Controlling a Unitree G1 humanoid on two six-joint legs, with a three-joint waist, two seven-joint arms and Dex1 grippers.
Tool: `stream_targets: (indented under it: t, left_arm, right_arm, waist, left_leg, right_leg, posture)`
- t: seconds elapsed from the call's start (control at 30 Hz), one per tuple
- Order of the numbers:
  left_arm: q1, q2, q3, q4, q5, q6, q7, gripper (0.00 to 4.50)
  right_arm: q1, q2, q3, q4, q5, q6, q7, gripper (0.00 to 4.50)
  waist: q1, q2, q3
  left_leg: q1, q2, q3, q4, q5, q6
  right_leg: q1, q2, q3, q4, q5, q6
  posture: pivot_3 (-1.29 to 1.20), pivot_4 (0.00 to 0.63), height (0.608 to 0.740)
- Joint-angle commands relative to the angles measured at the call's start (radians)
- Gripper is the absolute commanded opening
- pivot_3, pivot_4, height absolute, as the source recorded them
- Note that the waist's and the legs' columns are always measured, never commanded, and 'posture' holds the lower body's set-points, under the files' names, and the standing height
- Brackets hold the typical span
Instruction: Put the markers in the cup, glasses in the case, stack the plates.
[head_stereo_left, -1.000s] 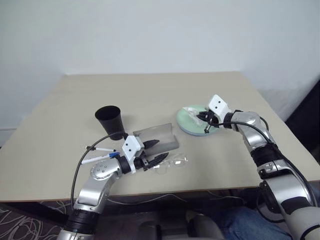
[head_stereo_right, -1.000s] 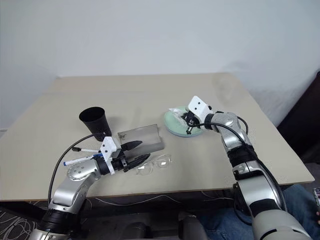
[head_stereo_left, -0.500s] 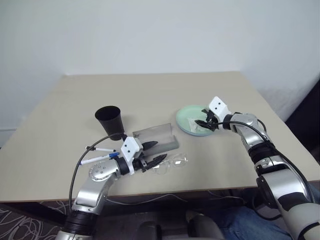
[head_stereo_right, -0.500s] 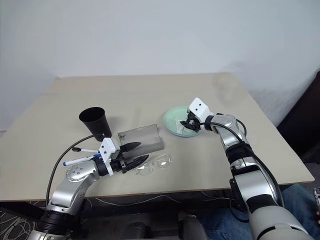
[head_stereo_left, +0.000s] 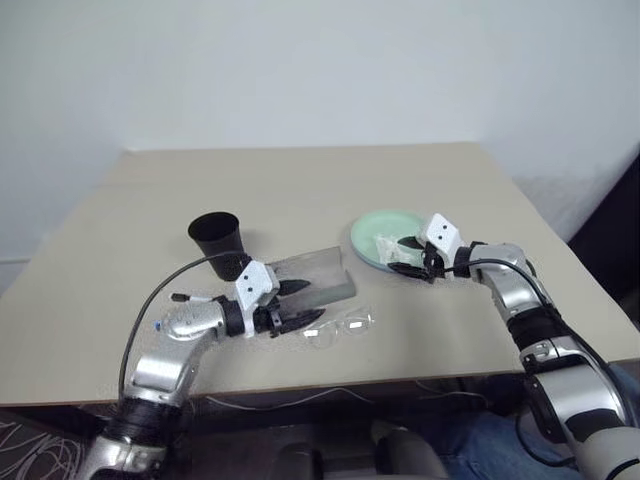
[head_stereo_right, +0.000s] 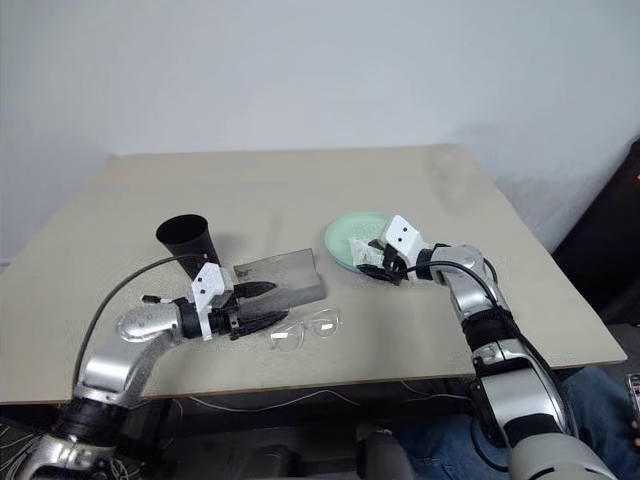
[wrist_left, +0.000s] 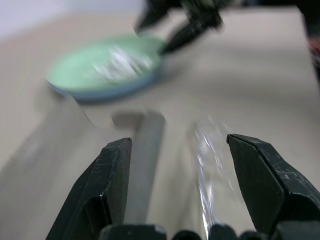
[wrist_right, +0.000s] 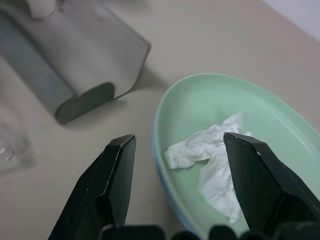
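Observation:
The black cup (head_stereo_left: 218, 238) stands upright at the left. To its right lies the grey case (head_stereo_left: 310, 275), and the clear glasses (head_stereo_left: 340, 327) rest on the table in front of it. My left gripper (head_stereo_left: 295, 303) is open and empty, pointing right between the case and the glasses (wrist_left: 207, 150). A white marker (head_stereo_left: 192, 297) with a dark tip lies behind my left forearm. The mint green plate (head_stereo_left: 385, 230) sits on the light blue plate (wrist_right: 165, 185), whose edge shows beneath. My right gripper (wrist_right: 179, 137) hangs open at the plates' near rim.
A crumpled white tissue (wrist_right: 215, 160) lies in the green plate, just ahead of my right fingers. The beige table (head_stereo_left: 300, 190) stretches bare behind the objects. A black cable loops off my left arm near the table's front edge.
My right gripper opened, left the tissue in the green plate and drew back toward the near rim. My left arm swung outward, turning its gripper to point more to the right.

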Motion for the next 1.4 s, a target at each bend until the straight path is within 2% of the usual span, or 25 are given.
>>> stream_targets:
  t: [0.03, 0.23, 0.5, 0.77, 1.03, 1.4]
  left_arm:
    - [-0.124, 0.043, -0.048, 0.052, 0.022, 0.025, -0.124, 3.2]
    - [-0.275, 0.045, -0.15, 0.173, 0.102, -0.011, -0.258, 3.2]
    - [-0.428, -0.03, -0.225, 0.301, 0.141, 0.002, -0.389, 3.2]
    - [-0.487, -0.087, -0.287, 0.367, 0.182, 0.031, -0.485, 3.2]
    - [-0.526, -0.137, -0.344, 0.448, 0.256, 0.005, -0.507, 3.2]
    - [-0.571, -0.2, -0.36, 0.587, 0.333, -0.061, -0.51, 3.2]
  right_arm:
    - [0.029, -0.006, -0.007, -0.05, 0.031, -0.035, 0.042, 3.02]
    - [0.063, 0.012, -0.008, -0.055, 0.018, -0.056, 0.015, 3.02]
    - [0.123, 0.044, -0.01, -0.091, 0.016, -0.057, -0.051, 3.02]
    - [0.159, 0.06, -0.014, -0.115, 0.018, -0.053, -0.105, 3.02]
    - [0.184, 0.066, -0.02, -0.133, 0.025, -0.056, -0.145, 3.02]
    - [0.292, -0.009, -0.035, -0.267, 0.13, -0.042, 0.028, 3.02]
  waist:
    - [0.0, 0.002, 0.001]
    - [-0.008, -0.001, 0.004]
    - [-0.004, -0.003, 0.005]
    - [-0.008, -0.004, 0.006]
    - [-0.007, -0.004, 0.006]
    - [-0.002, -0.006, 0.007]
  left_leg:
    - [0.0, 0.0, 0.0, 0.0, 0.0, 0.0]
    - [0.0, -0.002, 0.001, -0.001, -0.001, 0.001]
    - [0.0, -0.002, 0.001, 0.0, -0.001, 0.001]
    - [0.0, -0.002, 0.0, 0.0, -0.001, 0.001]
    - [0.0, -0.003, 0.0, 0.0, -0.001, 0.002]
    - [0.0, -0.004, -0.001, 0.0, -0.001, 0.002]
  right_leg:
    - [0.0, 0.0, 0.0, 0.0, 0.0, 0.0]
    - [-0.001, -0.001, 0.006, -0.001, 0.0, 0.001]
    - [0.0, 0.0, 0.006, -0.001, 0.0, 0.001]
    - [-0.001, 0.0, 0.007, 0.0, 0.0, 0.001]
    - [-0.001, 0.0, 0.007, 0.0, 0.0, 0.001]
    - [-0.001, -0.001, 0.008, 0.0, -0.001, 0.002]
  posture:
    - [0.0, 0.0, 0.721]
    - [0.0, 0.0, 0.721]
    - [0.0, 0.0, 0.721]
    - [0.0, 0.0, 0.721]
    - [0.0, 0.0, 0.721]
    - [0.0, 0.0, 0.721]
